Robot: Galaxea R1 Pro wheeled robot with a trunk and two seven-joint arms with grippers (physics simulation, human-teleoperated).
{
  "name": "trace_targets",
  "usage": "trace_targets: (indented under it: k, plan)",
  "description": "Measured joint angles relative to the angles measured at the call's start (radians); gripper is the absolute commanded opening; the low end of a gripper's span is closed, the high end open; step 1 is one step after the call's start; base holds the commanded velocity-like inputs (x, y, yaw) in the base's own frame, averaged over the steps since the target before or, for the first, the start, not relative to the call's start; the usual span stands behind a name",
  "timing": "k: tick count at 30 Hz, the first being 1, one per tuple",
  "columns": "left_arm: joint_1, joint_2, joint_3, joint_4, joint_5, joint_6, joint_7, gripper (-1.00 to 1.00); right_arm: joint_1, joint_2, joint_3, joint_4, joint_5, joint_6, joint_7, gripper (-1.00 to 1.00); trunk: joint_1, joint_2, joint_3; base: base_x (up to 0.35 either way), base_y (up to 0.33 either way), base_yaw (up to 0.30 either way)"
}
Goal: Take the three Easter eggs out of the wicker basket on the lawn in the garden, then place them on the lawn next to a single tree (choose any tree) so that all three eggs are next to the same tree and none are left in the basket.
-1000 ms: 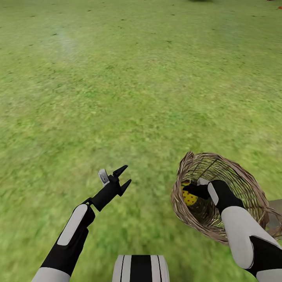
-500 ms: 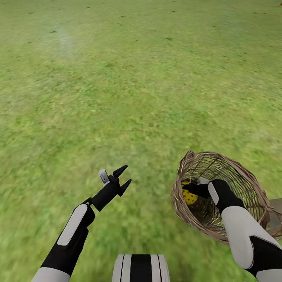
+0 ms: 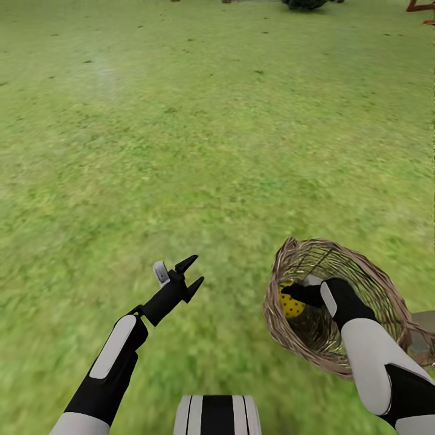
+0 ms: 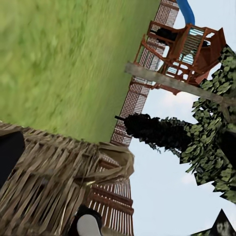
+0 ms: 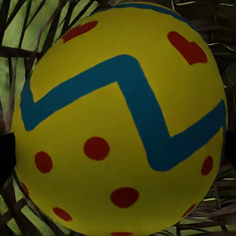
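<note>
From the head camera, the lawn (image 3: 199, 133) spreads wide and mottled green in front of the robot. The left gripper (image 3: 191, 276) hangs in the air above the grass, its two black fingers spread apart with nothing between them. Over on the right, the basket (image 3: 362, 272) sits tipped on its side, mouth turned toward the robot, and the right arm reaches straight into it. The right gripper (image 3: 289, 296) is deep inside, up against a yellow egg (image 3: 292, 306) with red dots (only a patch of the egg shows past the black fingers). Whether those fingers actually clamp the egg I cannot tell from here.

The left wrist camera looks out across the grass toward a brown wooden play frame (image 4: 184, 49) with a blue slide, a slatted fence (image 4: 130, 105), and a tree (image 4: 206, 137) with a pale trunk and dark, angular leaves. The woven wall of the basket (image 4: 54, 182) crowds one corner.

The right wrist camera is right up against the egg (image 5: 120, 120): yellow shell, blue zigzag band, red dots. Dark finger edges show at both sides of the egg, so the jaws stand wide on either side of it; whether they touch it is unclear. Basket twigs lie behind the egg.
</note>
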Motion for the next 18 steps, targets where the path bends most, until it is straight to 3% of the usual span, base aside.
trace_targets:
  k: [13, 18]
  plan:
    - [0.0, -0.006, -0.002, 0.001, 0.0, 0.001, 0.006, 1.0, 0.0, -0.006, 0.0, -0.001, -0.002, 0.004, -0.005, -1.0, -0.006, 0.003, 0.05, 0.0, 0.0, 0.0]
    - [-0.002, -0.006, -0.057, 0.0, -0.001, 0.002, 0.011, 1.0, 0.0, -0.009, 0.0, -0.008, -0.001, 0.008, -0.005, -1.0, -0.008, 0.004, 0.07, 0.0, 0.0, 0.0]
